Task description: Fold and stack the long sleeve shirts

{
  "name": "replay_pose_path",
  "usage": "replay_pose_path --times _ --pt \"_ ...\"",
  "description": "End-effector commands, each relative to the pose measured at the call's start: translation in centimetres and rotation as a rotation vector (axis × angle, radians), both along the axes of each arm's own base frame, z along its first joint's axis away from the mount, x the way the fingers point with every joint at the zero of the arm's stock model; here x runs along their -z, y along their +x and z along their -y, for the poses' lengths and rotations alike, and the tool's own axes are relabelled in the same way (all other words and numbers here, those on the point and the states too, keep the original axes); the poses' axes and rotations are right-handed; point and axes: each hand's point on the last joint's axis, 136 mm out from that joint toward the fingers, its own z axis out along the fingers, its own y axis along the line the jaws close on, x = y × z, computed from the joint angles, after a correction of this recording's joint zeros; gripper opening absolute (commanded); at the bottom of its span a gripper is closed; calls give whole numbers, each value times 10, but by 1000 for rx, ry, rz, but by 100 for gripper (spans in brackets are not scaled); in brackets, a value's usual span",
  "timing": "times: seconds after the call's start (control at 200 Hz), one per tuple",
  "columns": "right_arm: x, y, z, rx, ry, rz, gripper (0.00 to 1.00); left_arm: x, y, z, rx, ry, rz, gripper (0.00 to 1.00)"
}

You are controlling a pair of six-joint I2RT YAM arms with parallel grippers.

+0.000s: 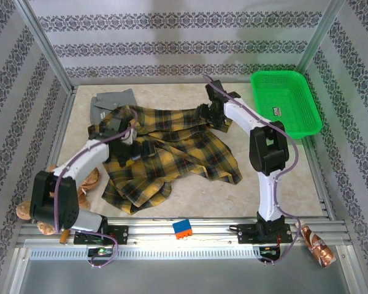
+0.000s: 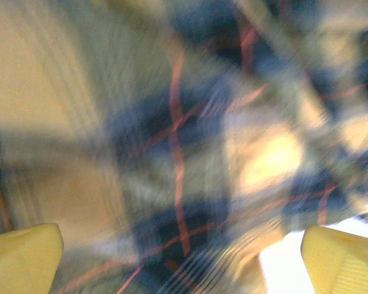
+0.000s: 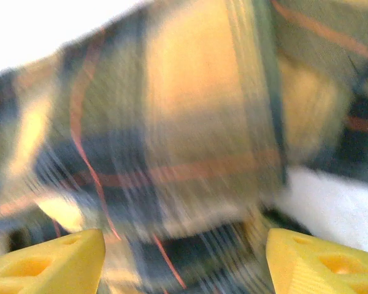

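Note:
The yellow-and-black plaid long sleeve shirt (image 1: 172, 156) lies crumpled and partly spread across the middle of the table. The grey long sleeve shirt (image 1: 110, 103) lies bunched at the back left, its near edge under the plaid. My left gripper (image 1: 127, 131) hangs over the plaid's left part. In the left wrist view its yellow fingertips (image 2: 24, 260) stand wide apart, open, over blurred plaid cloth (image 2: 184, 153). My right gripper (image 1: 210, 116) is at the plaid's back right edge. Its fingertips (image 3: 49, 263) are also spread, open, above the plaid (image 3: 190, 141).
A green basket (image 1: 285, 101) stands at the back right. A brown plush toy (image 1: 89, 180) lies at the left edge beside the left arm. A blue-and-orange block (image 1: 183, 228) sits on the front rail, and a coppery object (image 1: 316, 245) lies at the front right.

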Motion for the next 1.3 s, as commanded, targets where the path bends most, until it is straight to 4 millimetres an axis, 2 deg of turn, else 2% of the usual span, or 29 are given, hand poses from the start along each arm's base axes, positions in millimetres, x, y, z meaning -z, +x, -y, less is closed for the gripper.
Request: replay_pose_path --times 0.0,0.175,0.375,0.47,0.515,0.689,0.779,0.859,0.939,1.119,1.174,1.294 --pt "25 23 12 86 -43 -9 70 24 -26 -10 -33 69 -64 100" --pt "42 43 11 135 -47 -24 67 47 -52 -17 -37 95 -146 100" --pt "53 43 21 206 -73 -69 66 59 -63 -23 -81 112 -181 100" --pt "63 42 19 201 -83 -101 62 64 -67 -26 -92 125 -196 100" --pt "67 42 20 205 -91 -113 55 66 -70 -28 -95 135 -204 100" --pt "79 47 32 285 -102 -125 15 69 -79 -34 -98 158 -227 100" --pt "76 56 39 342 -78 -95 0 69 -83 -36 -93 173 -236 100" --pt "59 72 45 392 -50 -18 0 68 -84 -39 -90 189 -232 100" --pt "29 89 58 446 -43 101 0 65 -83 -42 -82 208 -226 100" --pt "-80 125 96 510 -82 396 0 63 -80 -48 -55 251 -224 100" --pt "-107 132 110 527 -93 453 0 65 -78 -51 -50 265 -231 100" --pt "-136 141 132 546 -110 497 0 65 -67 -53 -36 285 -219 100"
